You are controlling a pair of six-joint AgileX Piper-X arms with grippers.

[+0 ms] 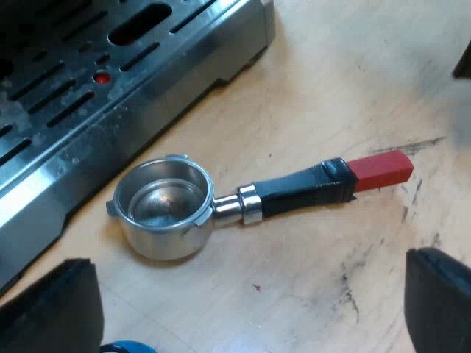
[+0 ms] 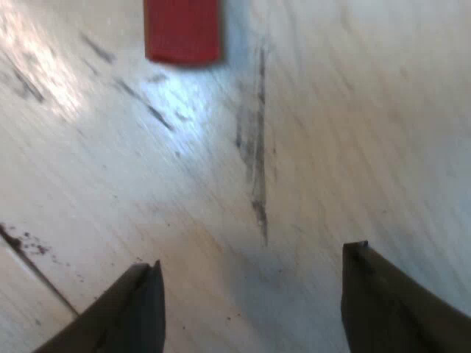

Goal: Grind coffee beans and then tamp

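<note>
We judge nothing done yet: the holder (image 1: 165, 206) lies empty on the table (image 1: 316, 95) just beside the machine (image 1: 147, 88), our left claw (image 1: 250, 294) hangs apart over it, our right claw (image 2: 254, 287) apart near its red end (image 2: 182, 31), so grinding and tamping both remain.
</note>
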